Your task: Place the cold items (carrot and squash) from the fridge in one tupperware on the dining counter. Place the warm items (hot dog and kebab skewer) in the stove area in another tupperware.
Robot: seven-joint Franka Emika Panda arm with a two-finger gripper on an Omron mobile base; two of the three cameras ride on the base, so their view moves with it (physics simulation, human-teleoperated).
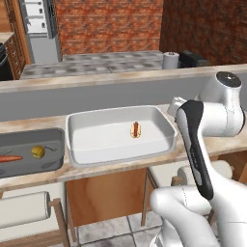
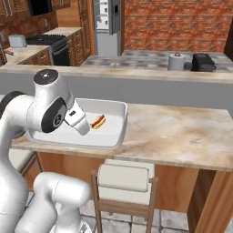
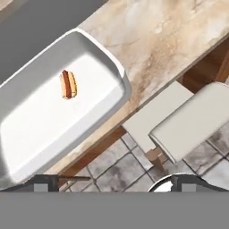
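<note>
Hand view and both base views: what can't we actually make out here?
- Grey tupperware: left base view, frame edge cuts off its left end and part of the carrot.
- White tupperware: right base view, arm hides its left half, beside the hot dog.
- End effector: hand view, just the open fingertips.
- Squash: too small for detail.

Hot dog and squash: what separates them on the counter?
Left base view: the white tupperware's wall and the grey tupperware's wall lie between hot dog and squash.
</note>
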